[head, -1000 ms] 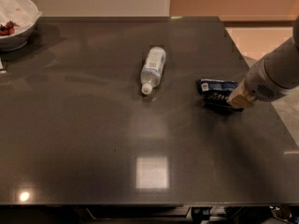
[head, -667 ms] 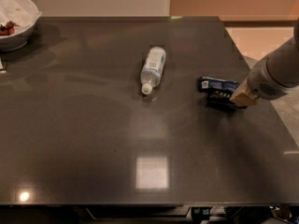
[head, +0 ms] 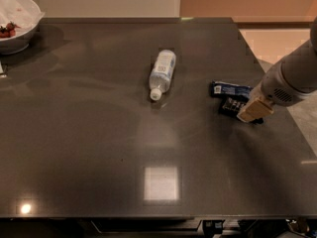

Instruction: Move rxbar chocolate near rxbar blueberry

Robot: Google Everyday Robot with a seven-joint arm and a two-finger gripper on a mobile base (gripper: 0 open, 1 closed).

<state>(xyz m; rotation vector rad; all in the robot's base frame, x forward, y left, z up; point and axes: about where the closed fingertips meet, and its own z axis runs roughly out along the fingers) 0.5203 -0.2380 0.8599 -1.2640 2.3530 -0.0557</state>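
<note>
The rxbar blueberry (head: pixel 231 89), in a dark blue wrapper with a white label, lies flat on the right side of the dark table (head: pixel 99 148). The rxbar chocolate (head: pixel 232 105), in a black wrapper, lies just in front of it, almost touching it. My gripper (head: pixel 253 111) comes in from the right on a grey arm. Its beige tip sits over the right end of the black bar and hides that end.
A clear plastic water bottle (head: pixel 162 73) lies on its side mid-table, left of the bars. A white bowl (head: pixel 17 21) with red pieces stands at the far left corner. The table's right edge runs close behind the arm.
The gripper tip has shifted slightly at the right end of the black bar. The black bar has shifted slightly, and the bottle stays where it was.
</note>
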